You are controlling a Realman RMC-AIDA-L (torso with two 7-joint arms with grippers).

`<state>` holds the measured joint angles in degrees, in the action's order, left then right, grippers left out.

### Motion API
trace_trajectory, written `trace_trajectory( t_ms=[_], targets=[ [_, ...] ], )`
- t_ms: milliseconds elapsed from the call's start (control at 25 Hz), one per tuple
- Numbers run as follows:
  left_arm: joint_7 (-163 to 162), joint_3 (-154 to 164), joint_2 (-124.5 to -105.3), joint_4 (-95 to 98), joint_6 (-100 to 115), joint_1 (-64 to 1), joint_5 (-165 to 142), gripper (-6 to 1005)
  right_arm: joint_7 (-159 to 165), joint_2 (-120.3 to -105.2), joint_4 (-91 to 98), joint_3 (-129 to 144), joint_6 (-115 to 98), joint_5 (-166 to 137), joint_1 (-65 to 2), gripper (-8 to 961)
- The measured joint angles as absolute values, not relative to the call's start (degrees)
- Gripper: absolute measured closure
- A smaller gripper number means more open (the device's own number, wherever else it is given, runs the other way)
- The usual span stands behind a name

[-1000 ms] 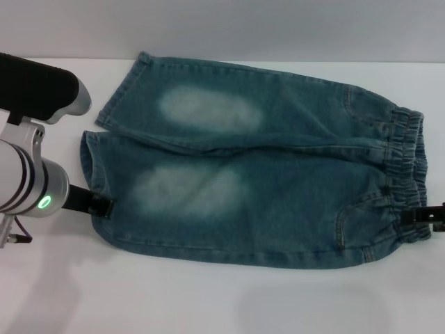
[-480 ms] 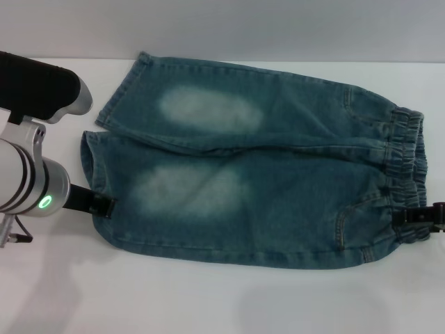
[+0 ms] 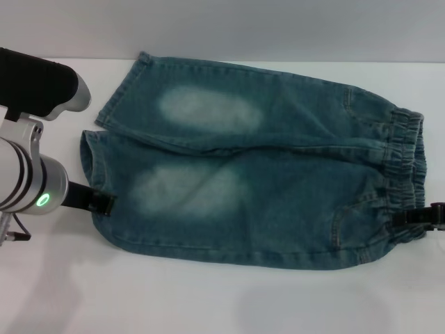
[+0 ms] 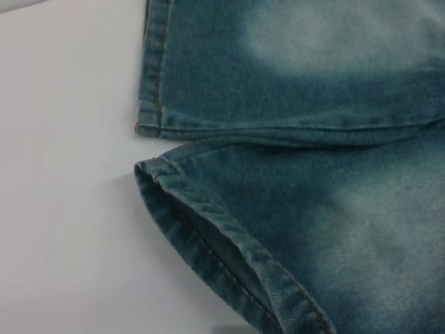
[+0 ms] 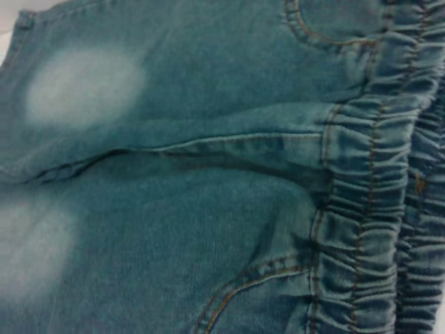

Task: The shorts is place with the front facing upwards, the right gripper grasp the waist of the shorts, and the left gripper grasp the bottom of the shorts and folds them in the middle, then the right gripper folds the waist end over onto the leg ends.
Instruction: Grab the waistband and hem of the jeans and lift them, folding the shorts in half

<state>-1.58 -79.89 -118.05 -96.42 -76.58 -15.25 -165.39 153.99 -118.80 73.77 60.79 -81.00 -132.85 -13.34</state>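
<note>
White tabletop (image 3: 208, 299); shorts (image 3: 257, 174) flat, front up, long axis left-right. Waist (image 3: 403, 167) right, hems (image 3: 94, 163) left. Left gripper (image 3: 101, 204) holding near hem, right gripper (image 3: 417, 217) still closing at waistband.

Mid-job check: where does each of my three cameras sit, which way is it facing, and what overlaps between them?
Head view: on the robot's head, looking forward and down at the blue denim shorts spread flat on the white table; left gripper at the near leg hem, right gripper at the gathered elastic waist.
Left wrist view: on the left arm, facing the two leg hems; no fingers visible.
Right wrist view: on the right arm, facing the waist; no fingers visible.
Shared: all three show the pale faded patches.
</note>
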Motion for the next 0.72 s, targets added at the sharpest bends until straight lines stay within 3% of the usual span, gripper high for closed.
trace_trajectory(
  t_ms=[120,720],
  targets=[
    [-1.58,-79.89,-118.09,-96.42,-76.65,-15.28,-165.41,894,153.72,-118.82,73.93,61.69,-81.07,-132.8,-13.43,348],
    [-1.71,-79.89,-118.12,-96.42,-76.52,-15.54,-165.41,894,153.68,-118.76,74.16,61.6,-81.77,-132.7,-13.27,893]
  ],
)
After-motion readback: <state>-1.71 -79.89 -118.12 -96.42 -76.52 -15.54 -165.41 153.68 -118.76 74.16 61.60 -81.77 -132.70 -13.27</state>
